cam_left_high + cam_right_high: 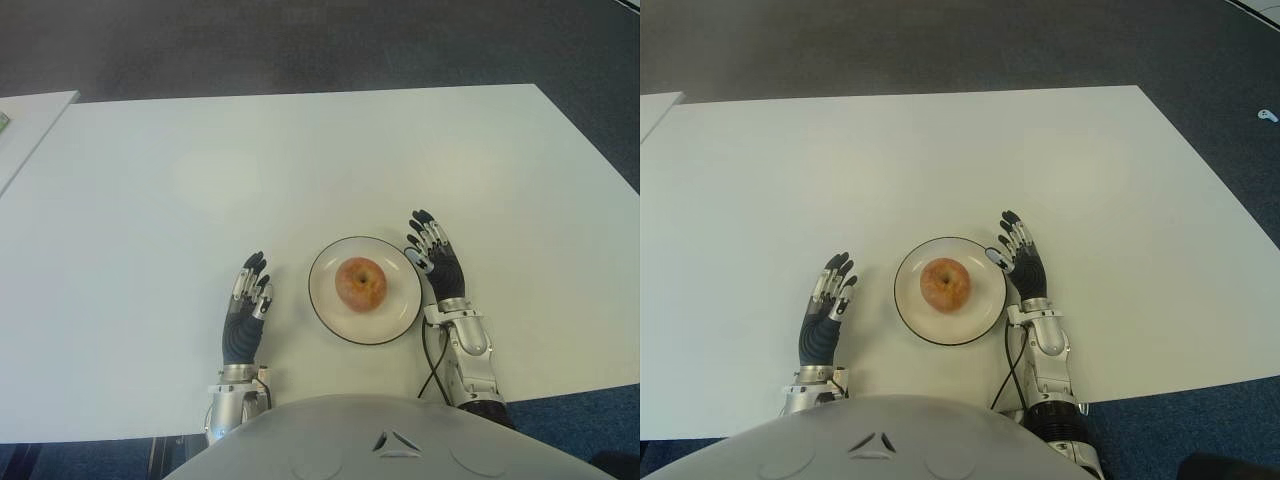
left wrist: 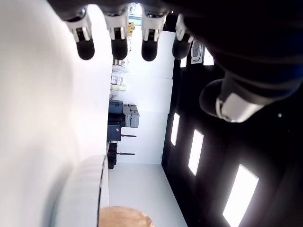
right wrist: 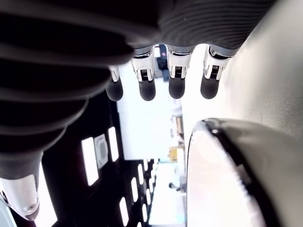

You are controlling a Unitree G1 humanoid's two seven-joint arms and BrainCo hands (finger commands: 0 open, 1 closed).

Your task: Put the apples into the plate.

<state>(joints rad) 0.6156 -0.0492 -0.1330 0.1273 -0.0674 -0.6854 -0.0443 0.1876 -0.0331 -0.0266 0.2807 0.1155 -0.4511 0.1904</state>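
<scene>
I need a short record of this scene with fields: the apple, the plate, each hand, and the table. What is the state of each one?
apple: one apple, lying in the middle of the plate
plate: white with a dark rim, on the table near the robot's body
left hand: left hand, open and holding nothing, to the left of the plate and apart from it
right hand: right hand, open and holding nothing, close beside the plate's right rim
table: white table, no other apple visible on it
</scene>
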